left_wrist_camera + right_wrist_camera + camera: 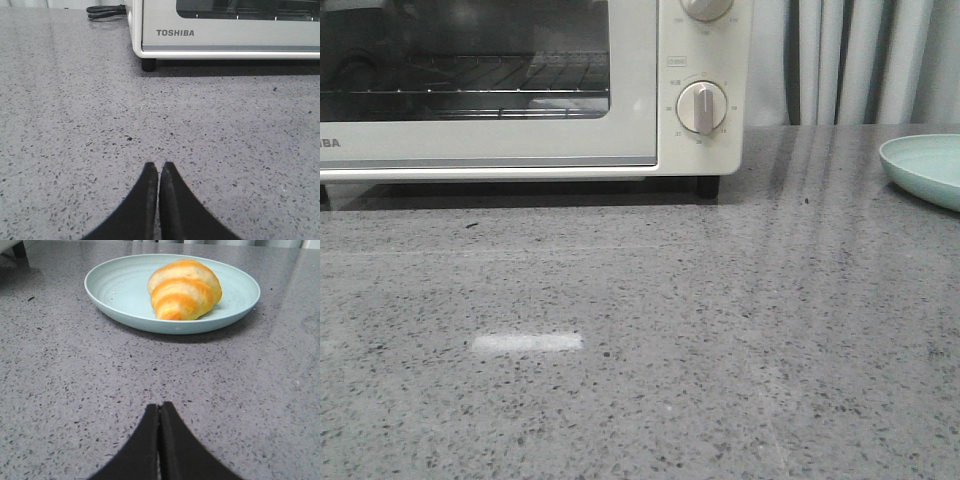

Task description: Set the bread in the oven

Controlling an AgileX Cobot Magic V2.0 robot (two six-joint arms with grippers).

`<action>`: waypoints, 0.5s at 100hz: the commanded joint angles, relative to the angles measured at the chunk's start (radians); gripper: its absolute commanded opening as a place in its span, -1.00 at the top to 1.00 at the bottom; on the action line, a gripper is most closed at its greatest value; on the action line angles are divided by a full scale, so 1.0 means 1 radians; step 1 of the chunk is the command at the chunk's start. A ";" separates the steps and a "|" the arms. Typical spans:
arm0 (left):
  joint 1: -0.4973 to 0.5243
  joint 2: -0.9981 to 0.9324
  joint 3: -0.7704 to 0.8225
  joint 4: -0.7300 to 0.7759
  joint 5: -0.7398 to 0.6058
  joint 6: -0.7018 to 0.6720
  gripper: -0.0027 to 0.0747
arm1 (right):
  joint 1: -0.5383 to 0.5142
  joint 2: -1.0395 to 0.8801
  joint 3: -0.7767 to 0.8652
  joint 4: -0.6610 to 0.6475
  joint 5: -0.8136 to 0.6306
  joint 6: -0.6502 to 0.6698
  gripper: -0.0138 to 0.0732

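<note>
The cream-white oven (700,60) stands at the back left of the grey counter, its glass door shut and the wire rack (470,85) visible inside. It also shows in the left wrist view (225,35). The golden-brown striped bread (184,289) lies on a pale green plate (115,287) in the right wrist view. In the front view only the plate's edge (925,165) shows at the far right; the bread is out of view there. My left gripper (159,166) is shut and empty over bare counter. My right gripper (160,405) is shut and empty, short of the plate.
A black cable (105,11) lies beside the oven's left side. Pale curtains (850,60) hang behind the counter. The speckled grey counter (640,350) spreads in front of the oven.
</note>
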 commanded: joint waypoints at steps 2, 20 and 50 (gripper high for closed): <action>0.001 -0.031 0.021 -0.013 -0.048 -0.009 0.99 | 0.000 -0.023 0.012 -0.005 -0.029 -0.002 0.84; 0.001 -0.031 0.021 -0.013 -0.048 -0.009 0.99 | 0.000 -0.023 0.012 -0.012 -0.040 -0.002 0.84; 0.001 -0.031 0.021 -0.013 -0.048 -0.009 0.99 | 0.000 -0.023 0.012 -0.015 -0.322 0.000 0.84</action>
